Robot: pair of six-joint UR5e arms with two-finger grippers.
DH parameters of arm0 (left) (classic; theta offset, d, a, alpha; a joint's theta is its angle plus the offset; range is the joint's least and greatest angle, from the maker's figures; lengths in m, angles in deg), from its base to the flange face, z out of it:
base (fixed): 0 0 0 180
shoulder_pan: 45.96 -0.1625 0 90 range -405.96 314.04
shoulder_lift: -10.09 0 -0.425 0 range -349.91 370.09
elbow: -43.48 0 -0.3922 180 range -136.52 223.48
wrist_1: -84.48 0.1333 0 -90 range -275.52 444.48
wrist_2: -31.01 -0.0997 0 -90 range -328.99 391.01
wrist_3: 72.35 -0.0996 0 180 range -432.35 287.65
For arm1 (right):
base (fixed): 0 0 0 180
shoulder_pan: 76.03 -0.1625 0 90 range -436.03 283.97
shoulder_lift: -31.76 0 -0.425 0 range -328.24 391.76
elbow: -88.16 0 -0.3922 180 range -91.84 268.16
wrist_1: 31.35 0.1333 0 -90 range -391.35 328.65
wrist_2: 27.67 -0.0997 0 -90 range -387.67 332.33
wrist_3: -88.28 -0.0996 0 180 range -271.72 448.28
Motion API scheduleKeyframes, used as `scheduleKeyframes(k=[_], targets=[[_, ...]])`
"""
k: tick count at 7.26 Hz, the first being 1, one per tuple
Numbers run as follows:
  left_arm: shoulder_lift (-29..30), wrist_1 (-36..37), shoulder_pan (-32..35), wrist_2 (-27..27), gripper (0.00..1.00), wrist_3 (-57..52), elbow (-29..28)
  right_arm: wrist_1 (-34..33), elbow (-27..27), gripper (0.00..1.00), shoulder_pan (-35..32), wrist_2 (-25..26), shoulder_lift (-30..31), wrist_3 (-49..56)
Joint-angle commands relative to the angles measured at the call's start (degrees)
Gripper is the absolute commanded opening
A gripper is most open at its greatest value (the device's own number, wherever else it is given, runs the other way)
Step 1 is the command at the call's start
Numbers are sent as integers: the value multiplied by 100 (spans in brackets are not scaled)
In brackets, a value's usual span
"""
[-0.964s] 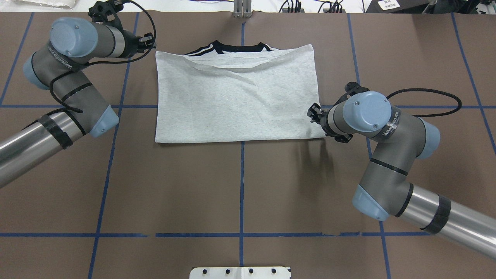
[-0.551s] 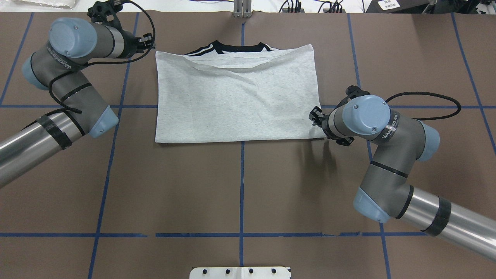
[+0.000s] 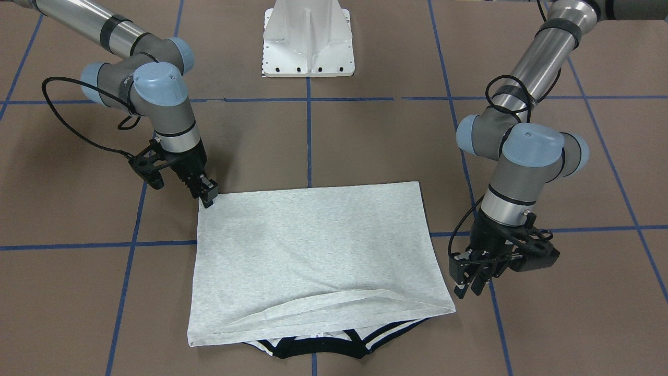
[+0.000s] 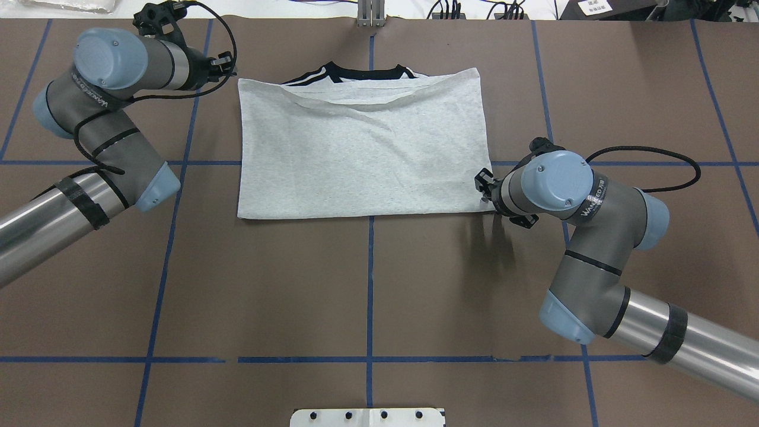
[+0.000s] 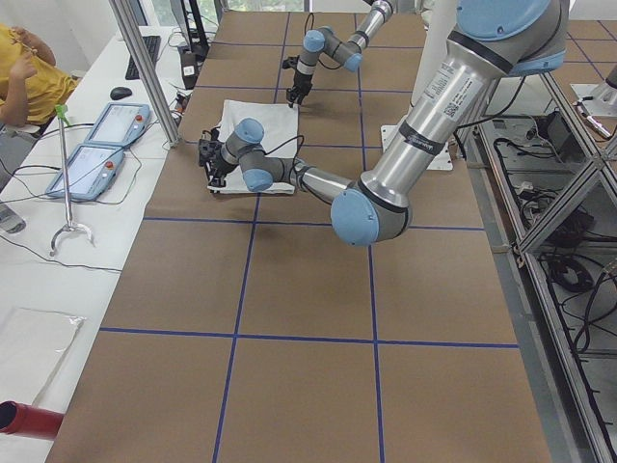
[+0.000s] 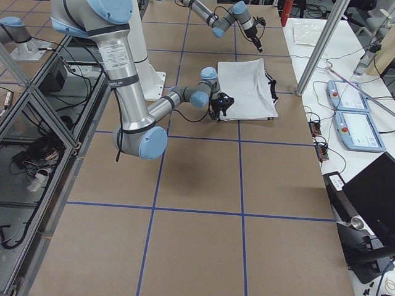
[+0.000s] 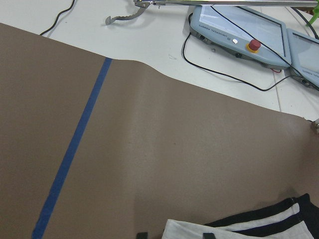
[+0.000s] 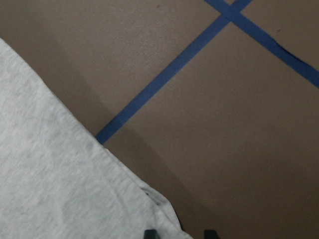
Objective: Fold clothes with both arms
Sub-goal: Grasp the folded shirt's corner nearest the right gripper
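T-shirt (image 4: 362, 154): light heather grey, lying flat on the bench (image 4: 267, 284) at 12 o'clock of its middle in the overhead view. It is folded once into a wide rectangle, with the fold line along the 6 o'clock edge.
Collar (image 4: 367, 74): black trim and black shoulder stripes peek out past the loose hem at the shirt's 12 o'clock edge. The print is not visible.
Hem: the upper layer's edge sags in a shallow curve just short of the collar, so a strip of the lower layer shows.
Left claw (image 3: 468, 286): just off the shirt's 10 o'clock corner as the overhead view has it, at the collar end, pointing down. Its wrist camera shows both finger tips apart, with the corner of the cloth low in the frame between them.
Right claw (image 3: 207, 194): at the shirt's 4 o'clock corner, on the fold line, with its tips at the cloth's edge. The wrist camera shows the tips apart, straddling the corner. Whether they touch the fabric I cannot tell.
Left arm (image 4: 35, 213): comes in from 9 o'clock.
Right arm (image 4: 682, 344): comes in from 4 o'clock.
Blue tape (image 4: 370, 284): marks a grid on the brown bench.
Pedestal (image 3: 309, 42): white, at the bench's 6 o'clock edge overhead.
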Motion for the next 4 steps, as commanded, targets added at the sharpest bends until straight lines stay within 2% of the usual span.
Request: scheduleKeyframes(k=[1, 3, 4], targets=[[-5, 0, -6, 0, 47, 0, 7, 3, -41, 0, 34, -3, -19, -172], [22, 0, 2, 9, 47, 0, 16, -66, -443, 0, 8, -47, 77, -181], [-13, 52, -6, 26, 47, 9, 243, -511, -1020, 0, 190, -56, 286, -181]])
